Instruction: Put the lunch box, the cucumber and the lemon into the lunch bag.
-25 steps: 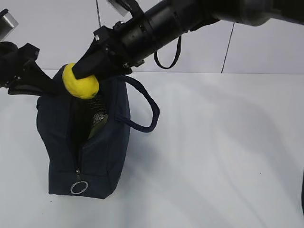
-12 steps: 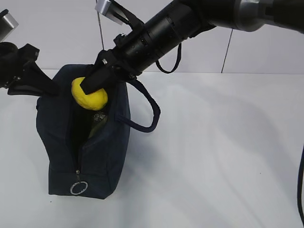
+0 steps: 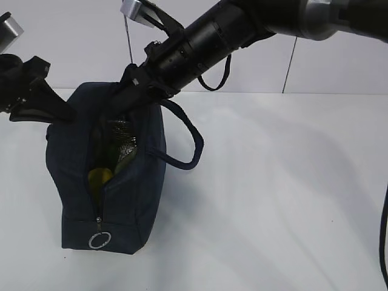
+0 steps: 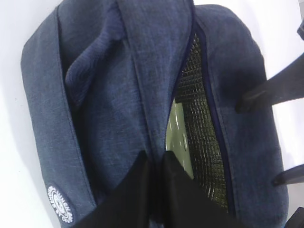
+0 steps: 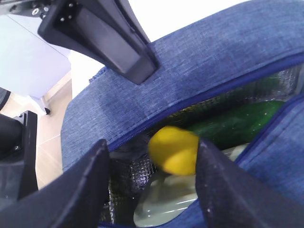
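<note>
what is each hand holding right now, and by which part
The left hand is shut on the bag's fabric beside the zipper opening. The right hand is open and holds nothing; the lemon sits loose below its fingers, inside the bag.

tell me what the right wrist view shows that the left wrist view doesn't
Only the right wrist view shows the lemon loose below the open right gripper fingers, with the cucumber behind it. Only the left wrist view shows a white round logo. Both show the lunch bag open, its silvery lining, and the lunch box lid inside.
</note>
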Action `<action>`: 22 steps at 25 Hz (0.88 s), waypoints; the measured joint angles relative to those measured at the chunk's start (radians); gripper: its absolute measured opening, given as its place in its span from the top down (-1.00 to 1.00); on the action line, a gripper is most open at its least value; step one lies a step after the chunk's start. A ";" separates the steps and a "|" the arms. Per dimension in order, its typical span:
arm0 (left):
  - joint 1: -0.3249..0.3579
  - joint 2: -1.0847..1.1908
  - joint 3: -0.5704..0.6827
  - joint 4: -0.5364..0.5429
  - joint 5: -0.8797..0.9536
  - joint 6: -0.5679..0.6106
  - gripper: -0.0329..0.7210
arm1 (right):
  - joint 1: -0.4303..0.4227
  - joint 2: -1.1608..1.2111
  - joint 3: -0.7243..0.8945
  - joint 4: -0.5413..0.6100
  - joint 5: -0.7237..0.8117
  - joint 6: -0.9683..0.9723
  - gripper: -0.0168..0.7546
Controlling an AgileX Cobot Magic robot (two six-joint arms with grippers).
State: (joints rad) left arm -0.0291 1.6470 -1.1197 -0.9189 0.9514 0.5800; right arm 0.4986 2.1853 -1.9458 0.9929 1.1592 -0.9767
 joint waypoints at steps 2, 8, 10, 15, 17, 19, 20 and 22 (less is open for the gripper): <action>0.000 0.000 0.000 0.000 0.000 0.000 0.89 | 0.000 0.000 0.000 0.010 -0.004 0.000 -0.23; 0.000 0.000 0.000 0.001 0.000 0.002 0.89 | 0.000 0.000 -0.103 -0.008 -0.004 0.052 -0.23; 0.000 0.000 0.000 0.001 0.000 0.002 0.89 | 0.000 -0.007 -0.147 -0.107 0.001 0.117 -0.23; 0.000 0.000 0.000 0.001 0.000 0.002 0.89 | 0.000 -0.061 -0.172 -0.412 0.041 0.461 -0.22; 0.000 0.000 0.000 0.001 0.000 0.002 0.89 | 0.000 -0.075 -0.174 -0.482 0.063 0.593 -0.22; 0.000 0.000 0.000 0.001 0.000 0.002 0.89 | 0.000 -0.077 -0.174 -0.506 0.071 0.665 -0.22; 0.000 0.000 0.000 0.001 0.000 0.002 0.89 | 0.000 -0.077 -0.174 -0.511 0.075 0.687 -0.21; 0.000 0.000 0.000 0.001 0.000 0.002 0.89 | 0.000 -0.077 -0.174 -0.514 0.080 0.707 -0.17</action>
State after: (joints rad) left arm -0.0291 1.6470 -1.1197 -0.9182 0.9514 0.5821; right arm 0.4986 2.1080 -2.1196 0.4784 1.2393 -0.2695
